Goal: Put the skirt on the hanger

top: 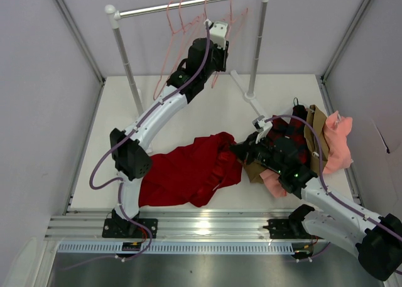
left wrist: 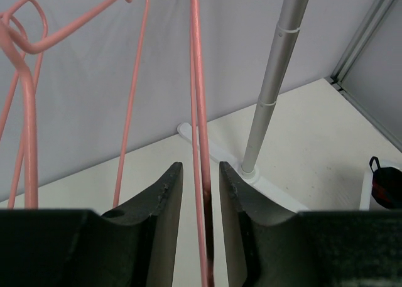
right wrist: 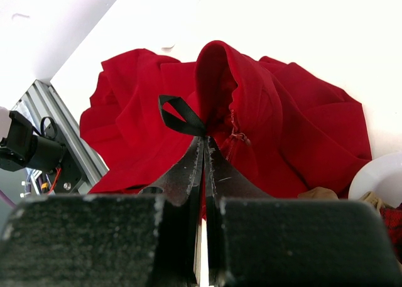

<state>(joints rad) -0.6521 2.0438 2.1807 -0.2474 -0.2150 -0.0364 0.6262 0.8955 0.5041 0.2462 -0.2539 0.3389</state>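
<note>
The deep-red skirt point(top: 188, 171) lies crumpled on the table's near middle, and fills the right wrist view point(right wrist: 282, 111). My right gripper point(top: 237, 150) is at its right edge, shut on the red cloth beside a black ribbon loop point(right wrist: 179, 117), its fingertips point(right wrist: 205, 142) pressed together. My left gripper point(top: 218, 31) is raised at the rack among the salmon-pink hangers. In the left wrist view its jaws point(left wrist: 201, 174) stand apart, with the thin wires of one hanger point(left wrist: 199, 111) running down between them, not clamped.
A metal rail point(top: 188, 5) on two posts point(left wrist: 276, 80) carries several pink hangers point(left wrist: 25, 111), and its white foot point(top: 248, 92) lies on the table. A red-and-black plaid garment point(top: 289, 136), a brown piece point(top: 316, 127) and a salmon-pink garment point(top: 338, 142) are piled at the right.
</note>
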